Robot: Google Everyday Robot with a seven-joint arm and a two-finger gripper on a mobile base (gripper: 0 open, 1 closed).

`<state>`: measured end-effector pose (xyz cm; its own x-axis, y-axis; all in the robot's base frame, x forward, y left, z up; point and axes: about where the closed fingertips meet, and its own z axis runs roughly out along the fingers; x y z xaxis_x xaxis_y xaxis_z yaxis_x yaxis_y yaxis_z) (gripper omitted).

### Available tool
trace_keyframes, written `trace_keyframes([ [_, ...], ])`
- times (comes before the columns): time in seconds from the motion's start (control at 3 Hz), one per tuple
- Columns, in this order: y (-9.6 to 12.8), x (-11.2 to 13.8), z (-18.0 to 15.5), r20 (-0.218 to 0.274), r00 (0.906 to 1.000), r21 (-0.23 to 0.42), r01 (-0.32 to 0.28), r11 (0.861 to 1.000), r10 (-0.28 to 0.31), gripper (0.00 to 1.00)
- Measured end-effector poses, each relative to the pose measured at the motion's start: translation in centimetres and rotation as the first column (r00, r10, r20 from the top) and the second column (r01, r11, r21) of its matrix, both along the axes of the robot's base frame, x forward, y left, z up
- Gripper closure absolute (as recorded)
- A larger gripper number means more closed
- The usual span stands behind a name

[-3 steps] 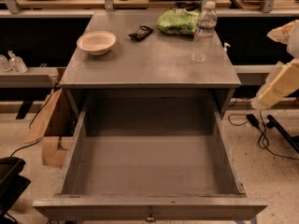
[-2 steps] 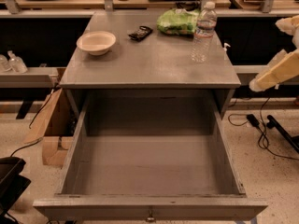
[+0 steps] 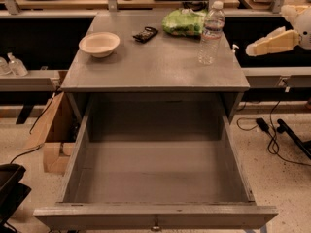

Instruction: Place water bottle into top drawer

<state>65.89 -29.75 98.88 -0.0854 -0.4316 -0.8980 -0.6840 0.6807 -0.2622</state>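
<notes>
Water bottle (image 3: pixel 212 33): stands upright on the desk top near its right edge, white cap on, touched by nothing.
Top drawer (image 3: pixel 80 152): pulled far out toward the camera, its grey inside bare; a small metal pull (image 3: pixel 155 225) sits at the middle of the front panel.
Hand (image 3: pixel 252 48): cream-coloured, reaching in from the right edge at about the height of the desk top, to the right of the bottle and apart from it; it holds nothing, and it is open.
Desk (image 3: pixel 155 64): grey-painted, with a matt, slightly worn top.
Bowl (image 3: pixel 99 43): pale and shallow, on the back left part of the desk.
Green bag (image 3: pixel 183 22): crumpled, at the back edge just left of the bottle.
Black object (image 3: pixel 145 33): small and flat, between the bowl and the bag.
Left side: a grey shelf carrying small clear pump bottles (image 3: pixel 14 64); below it a cardboard box (image 3: pixel 51 135) leans beside the desk.
Floor (image 3: pixel 284 183): light and speckled, with black cables (image 3: pixel 269 135) trailing on the right.
Background: a wooden bench (image 3: pixel 63 1) with metal uprights and more cables.
</notes>
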Motion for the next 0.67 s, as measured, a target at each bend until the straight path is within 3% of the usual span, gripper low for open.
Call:
trace_keyframes([
  [0.33,0.2,-0.1,0.0,-0.002,1.0000,-0.003,-0.002,1.000,0.002,0.00],
  [0.67,0.7,1.7,-0.5,0.014,0.9998,0.032,-0.016,0.999,0.016,0.00],
])
